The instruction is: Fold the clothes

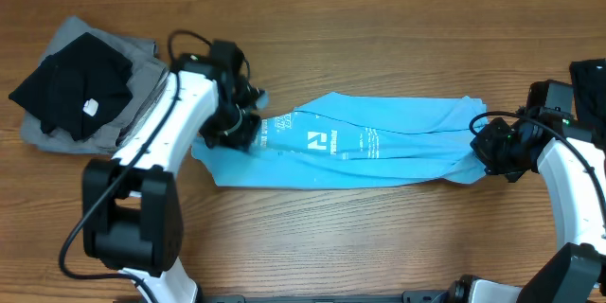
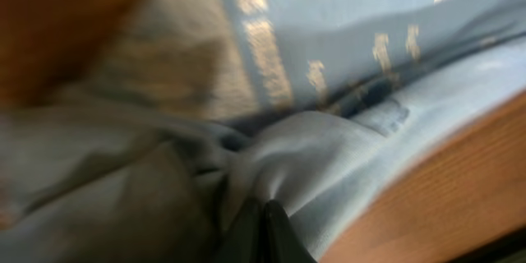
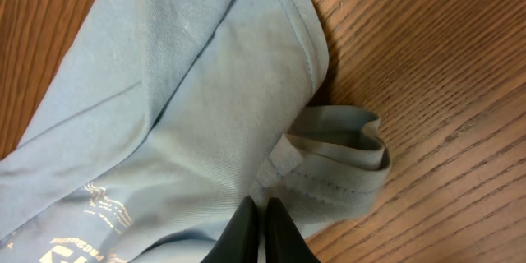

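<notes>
A light blue shirt with white print lies stretched across the middle of the wooden table. My left gripper is shut on the shirt's left end; in the left wrist view its fingers pinch bunched blue cloth. My right gripper is shut on the shirt's right end; in the right wrist view its fingers pinch the fabric beside a folded hem.
A pile of clothes sits at the far left: a black garment on top of a grey one. The table's wood shows in front of the shirt.
</notes>
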